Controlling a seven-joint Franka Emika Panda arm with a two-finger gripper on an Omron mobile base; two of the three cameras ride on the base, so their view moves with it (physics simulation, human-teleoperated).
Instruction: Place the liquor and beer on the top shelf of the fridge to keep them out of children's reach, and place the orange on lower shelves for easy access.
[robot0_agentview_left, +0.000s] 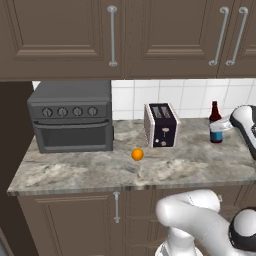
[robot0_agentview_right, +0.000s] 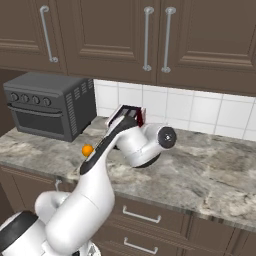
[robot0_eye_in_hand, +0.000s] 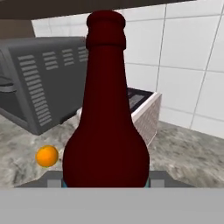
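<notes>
Gripper (robot0_eye_in_hand: 105, 183) clamped on beer (robot0_eye_in_hand: 106, 118), bottle upright between fingers, filling hand view. Beer (robot0_agentview_left: 215, 123) stands on counter (robot0_agentview_left: 100, 170). Beyond gripper: orange (robot0_eye_in_hand: 47, 156) low left, toaster (robot0_eye_in_hand: 146, 111) behind, toaster oven (robot0_eye_in_hand: 39, 83) farther left.

Arm extended, tool closed on the beer

White arm rises from the base, bends at a rounded elbow and reaches toward 3 o'clock in the left base view. The tool (robot0_agentview_left: 226, 125) sits at the beer (robot0_agentview_left: 215, 123), jaws clamped either side of the bottle's lower body, which stands upright in the hand view.
</notes>
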